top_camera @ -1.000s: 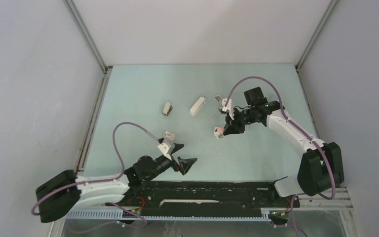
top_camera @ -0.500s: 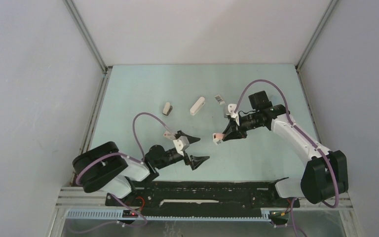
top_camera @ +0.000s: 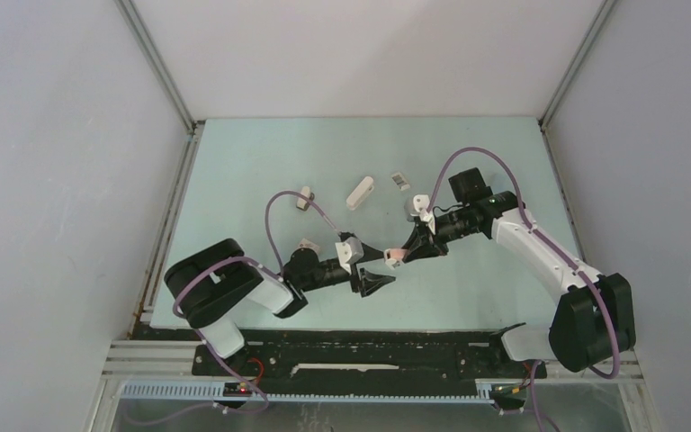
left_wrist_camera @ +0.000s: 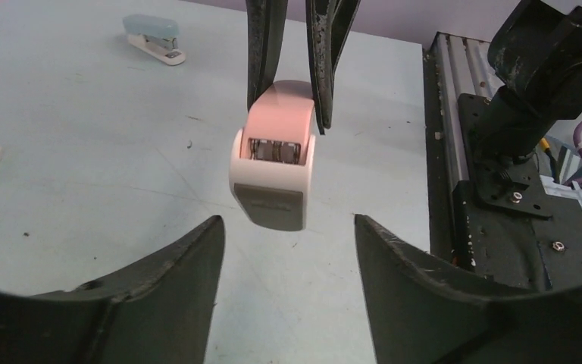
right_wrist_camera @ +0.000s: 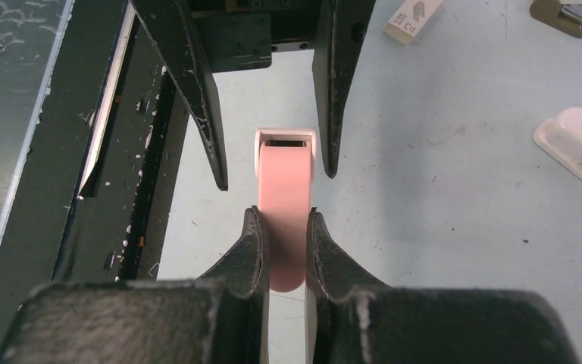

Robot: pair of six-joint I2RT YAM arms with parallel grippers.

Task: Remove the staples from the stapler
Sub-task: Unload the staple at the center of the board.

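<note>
My right gripper (right_wrist_camera: 284,227) pinches the pink stapler (left_wrist_camera: 273,163) aloft; left gripper (left_wrist_camera: 286,224) spread at its eight o'clock; nothing unloaded yet, I judge.

Since last look: left gripper (top_camera: 381,267) swings toward 2 o'clock, jaws narrowing, now flanking pink stapler (top_camera: 396,257); right gripper (top_camera: 410,248) shifts it toward 6 o'clock.

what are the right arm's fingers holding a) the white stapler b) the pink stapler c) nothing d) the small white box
b: the right fingers pinch the pink stapler from both sides, and its front end pokes out between the open left fingers, which do not touch it.
</note>
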